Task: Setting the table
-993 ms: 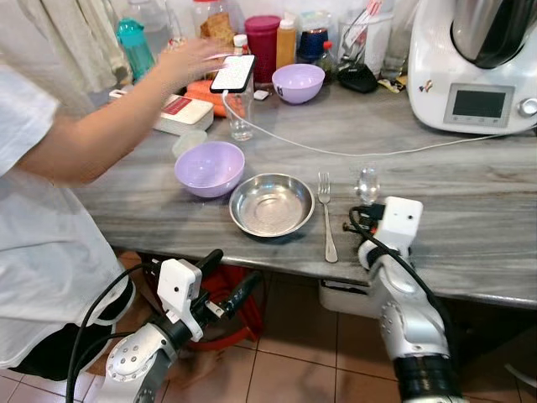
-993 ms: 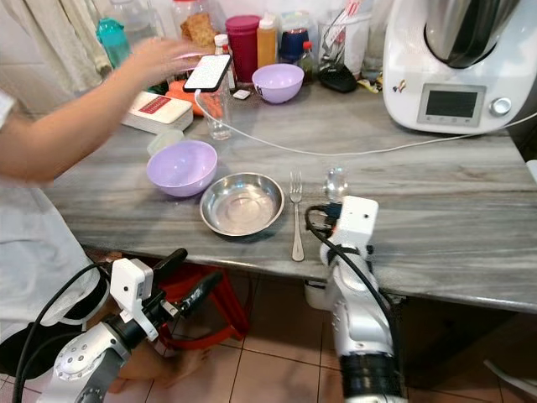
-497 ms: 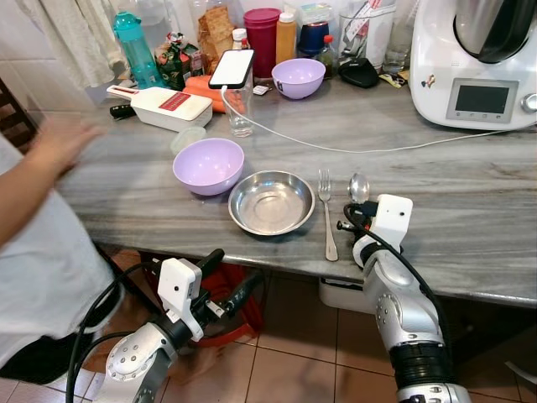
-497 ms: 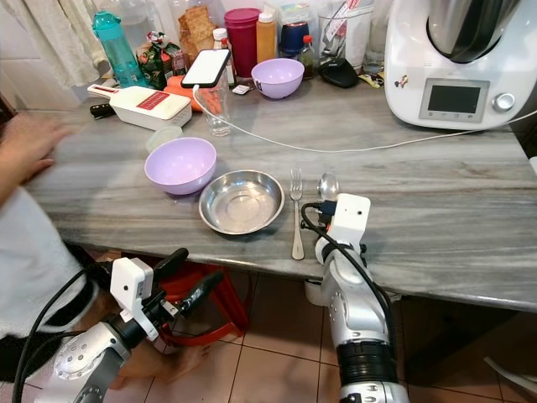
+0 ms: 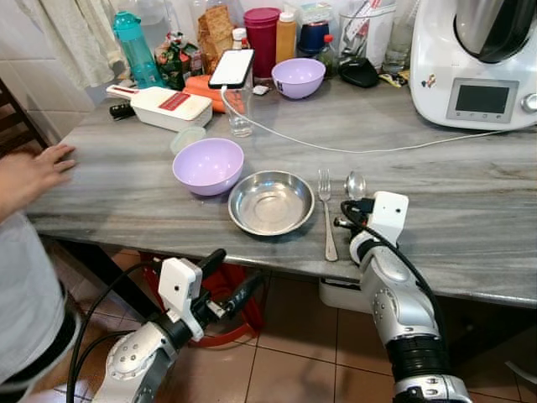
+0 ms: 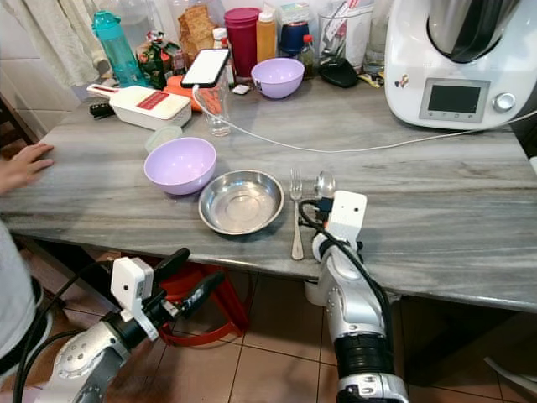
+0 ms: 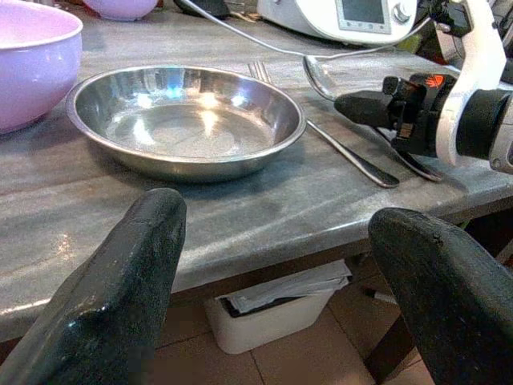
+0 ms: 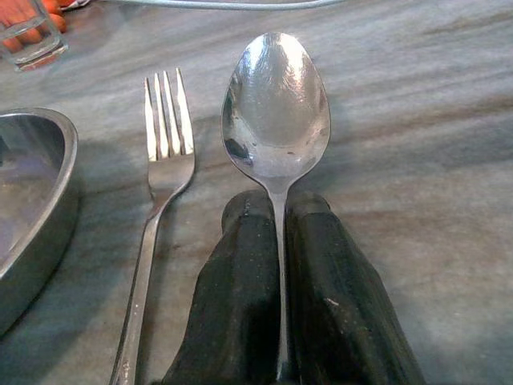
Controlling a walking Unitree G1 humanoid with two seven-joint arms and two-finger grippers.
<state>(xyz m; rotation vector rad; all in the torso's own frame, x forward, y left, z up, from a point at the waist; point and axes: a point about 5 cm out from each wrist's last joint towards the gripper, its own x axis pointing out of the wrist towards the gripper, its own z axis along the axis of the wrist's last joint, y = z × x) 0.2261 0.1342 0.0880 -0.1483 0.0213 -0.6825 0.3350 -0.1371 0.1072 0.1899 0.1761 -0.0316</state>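
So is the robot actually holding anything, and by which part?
Yes: the right claw pinches the spoon by its handle, just below the bowl. The left claw holds nothing.

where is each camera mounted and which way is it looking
Left and right eye views: on the head, looking down at the counter; both arms show.
Left wrist view: below the counter's edge, past the open left claw at the steel plate.
Right wrist view: along the right claw, shut on the spoon.
All share the fork.
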